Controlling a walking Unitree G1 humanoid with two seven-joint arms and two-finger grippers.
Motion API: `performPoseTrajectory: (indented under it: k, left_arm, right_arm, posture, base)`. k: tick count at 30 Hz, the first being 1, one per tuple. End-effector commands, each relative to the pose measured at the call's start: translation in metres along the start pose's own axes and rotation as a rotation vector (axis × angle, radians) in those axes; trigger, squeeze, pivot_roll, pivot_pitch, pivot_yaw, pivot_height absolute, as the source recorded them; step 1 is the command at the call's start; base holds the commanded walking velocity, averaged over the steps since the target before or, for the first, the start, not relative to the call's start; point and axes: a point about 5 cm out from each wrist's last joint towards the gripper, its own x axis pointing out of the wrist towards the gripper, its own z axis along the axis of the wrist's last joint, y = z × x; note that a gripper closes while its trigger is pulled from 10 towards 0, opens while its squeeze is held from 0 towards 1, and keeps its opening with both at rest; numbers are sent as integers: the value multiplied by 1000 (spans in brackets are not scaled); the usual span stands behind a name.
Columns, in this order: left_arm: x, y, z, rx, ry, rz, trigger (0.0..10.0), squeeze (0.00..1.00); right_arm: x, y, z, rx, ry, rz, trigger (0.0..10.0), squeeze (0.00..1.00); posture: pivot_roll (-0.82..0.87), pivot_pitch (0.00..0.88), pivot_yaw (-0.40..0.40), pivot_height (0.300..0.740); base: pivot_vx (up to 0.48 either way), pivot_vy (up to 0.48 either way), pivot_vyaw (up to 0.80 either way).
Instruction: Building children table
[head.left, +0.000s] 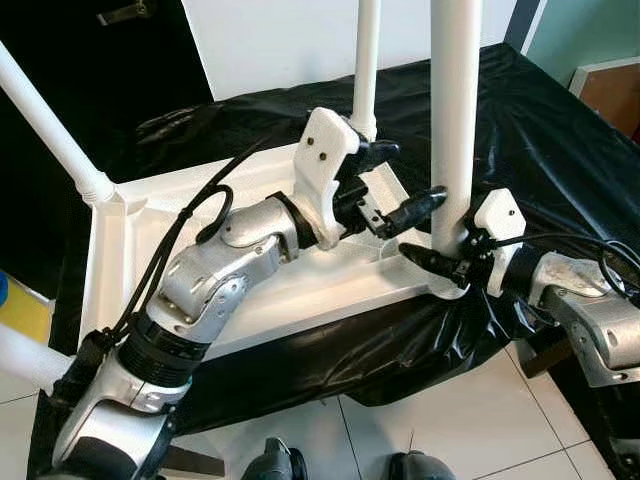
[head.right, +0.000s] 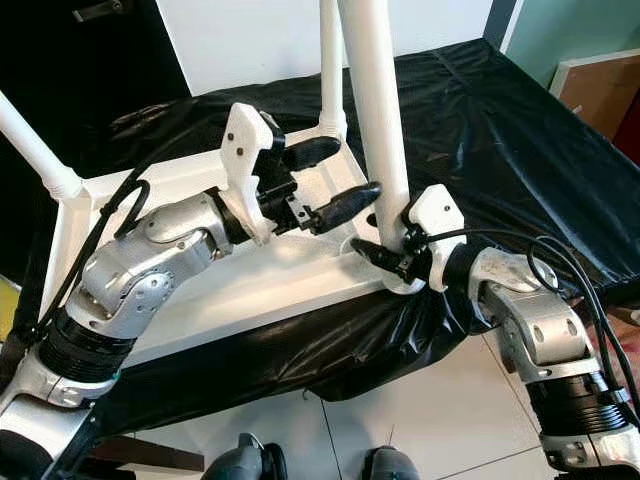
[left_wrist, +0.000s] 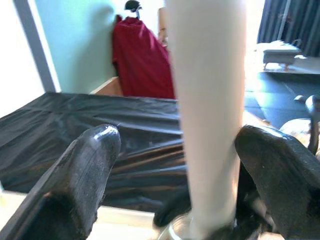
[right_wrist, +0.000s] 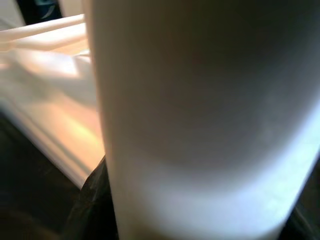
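The white rectangular plastic children's table top (head.left: 300, 290) lies upside down, underside up, on a surface draped in glossy black plastic sheeting (head.left: 560, 150). Its long axis runs from the robot's left to its right, and its near right corner lies within the edge of the sheeting.

Four white cylindrical table legs are in view:
- The near right leg (head.left: 455, 110) stands upright at the near right corner, long axis vertical, free end pointing up.
- The far right leg (head.left: 366, 60) stands upright at the far right corner, behind the first.
- The far left leg (head.left: 45, 125) rises from the far left corner socket and leans up and to the left.
- The near left leg is only partly in view, at the left edge.

Left end effector (head.left: 400, 185): positioned over the table top's right end, pointing toward the near right leg. Its two black fingers (left_wrist: 90, 165) are spread wide. In the left wrist view the leg stands between them, clear of the finger on one side; contact on the other side cannot be confirmed. It grasps nothing.

Right end effector (head.left: 440, 262): positioned at the base of the near right leg, at the corner socket. Its black fingers lie against the foot of the leg. The right wrist view shows the leg surface at very close range. Whether the fingers are clenched on the leg cannot be told.
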Motion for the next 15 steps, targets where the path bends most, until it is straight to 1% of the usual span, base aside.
performPoseTrajectory:
  k: [1,5,7,8,9,11,12,13,14,15]
  left_arm:
    - [-2,-24,5,21,-3,-447,10000,0]
    - [-1,-25,9,6,-17,-486,10000,0]
    - [0,-25,13,-5,-39,-514,10000,0]
    - [0,-26,14,-27,-48,-526,10000,0]
    - [0,-26,14,-27,-48,-526,10000,0]
    - [1,-25,16,-65,-57,-548,10000,0]
    - [1,-25,16,-65,-57,-548,10000,0]
    - [1,-25,17,-76,-60,-554,10000,0]
    - [0,-25,19,-104,-77,-567,10000,0]
    - [0,-25,19,-104,-77,-567,10000,0]
  right_arm:
    - [1,6,0,-12,11,58,10000,0]
    - [2,9,1,-15,21,106,10000,0]
    - [2,10,0,-20,34,136,10000,0]
    - [2,12,0,-21,41,156,10000,0]
    - [2,12,0,-21,41,156,10000,0]
    - [2,16,-2,-23,57,205,10000,0]
    - [2,16,-2,-23,57,205,10000,0]
    - [2,18,-2,-24,61,218,10000,0]
    - [2,18,-2,-24,63,224,10000,0]
    - [2,18,-2,-24,63,224,10000,0]
  posture:
    - [-72,94,37,740]
    - [-75,91,37,740]
    - [-75,91,37,740]
    - [-78,89,38,740]
    - [-78,89,38,740]
    - [-78,88,37,740]
    - [-78,88,37,740]
    - [-79,88,37,740]
    - [-79,86,38,740]
    - [-79,86,38,740]
  base:
    - [0,0,0]
    - [0,0,0]
    - [0,0,0]
    - [0,0,0]
    - [0,0,0]
    - [0,0,0]
    - [0,0,0]
    - [0,0,0]
    - [0,0,0]
    - [0,0,0]
